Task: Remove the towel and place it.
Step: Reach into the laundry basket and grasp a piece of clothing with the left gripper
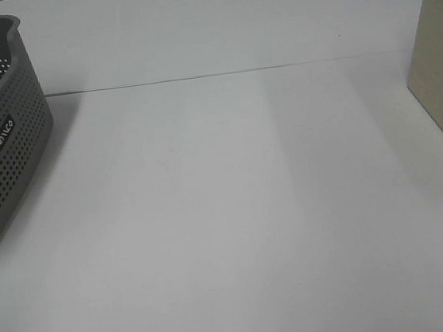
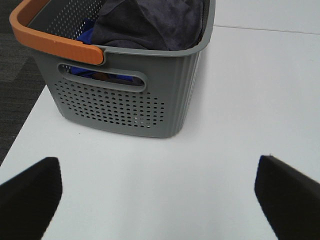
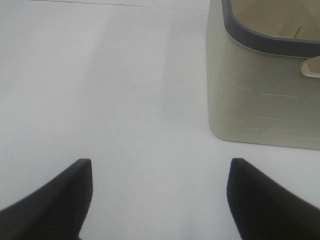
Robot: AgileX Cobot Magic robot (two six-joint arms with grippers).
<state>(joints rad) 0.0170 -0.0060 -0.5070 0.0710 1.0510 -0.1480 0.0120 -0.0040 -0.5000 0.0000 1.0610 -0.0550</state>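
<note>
The left tool [image 2: 157, 160] stands wide apart, its two black fingers [image 2: 30, 200] at the edges of the left wrist view with only bare white tabletop [image 2: 225, 115] between them, gripping nothing. Ahead of it, near but apart, sits a grey perforated plastic basket [image 2: 120, 107] with ribbed corners, a slot-shaped grip opening in its end wall and an orange handle [image 2: 55, 42] lying along its rim. The dark charcoal-grey terry towel [image 2: 150, 25] is bundled inside this basket, heaped up to the rim on the side away from the orange handle. Beside and beneath it lies a bright blue cloth item [image 2: 82, 34], which also shows through the grip opening. The right tool [image 3: 160, 161] is likewise spread wide, holding nothing, over bare tabletop. Near it, off to one side, stands a pale beige rectangular plastic bin [image 3: 260, 90] with a dark grey rim [image 3: 260, 37]; the little of its inside that shows is plain pale wall, and what lies at its bottom cannot be told. In the exterior high view the basket is at the left edge and the bin at the right edge, well apart. The basket's long side bears a small dark label [image 1: 3, 131] with white lettering, too small to read.
</note>
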